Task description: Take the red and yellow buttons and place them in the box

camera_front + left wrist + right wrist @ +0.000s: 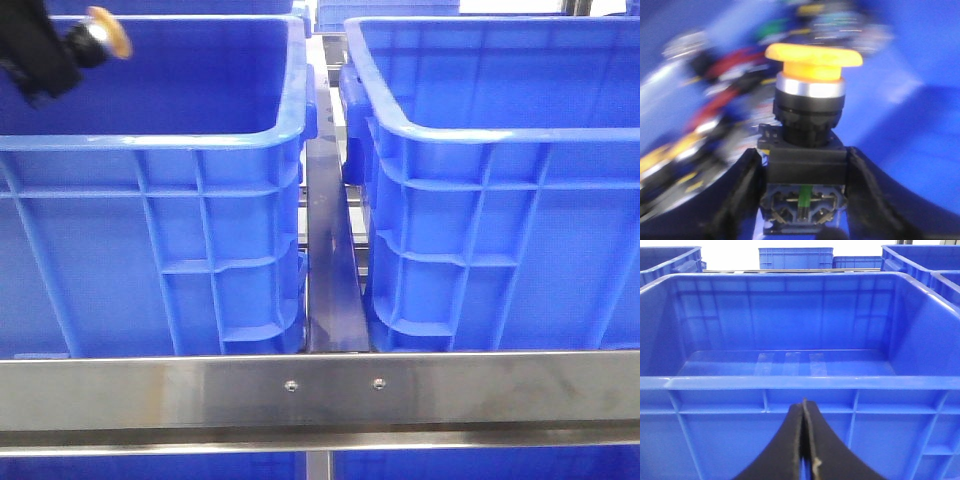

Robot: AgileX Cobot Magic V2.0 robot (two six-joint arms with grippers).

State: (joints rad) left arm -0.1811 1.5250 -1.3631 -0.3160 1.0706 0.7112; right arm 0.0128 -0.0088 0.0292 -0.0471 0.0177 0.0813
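Left wrist view shows the left gripper (805,200) clamped on the black body of a yellow mushroom-head push button (810,115), cap pointing away from the fingers so it clears them, with a blurred heap of other buttons (705,125) behind it. Front view places that button (108,32) at the upper left of the frame, above the left blue bin (150,140), apparently lifted for carrying to the box. Right wrist view has the right gripper (804,450) closed on nothing, waiting just outside the near wall of an empty blue box (790,382).
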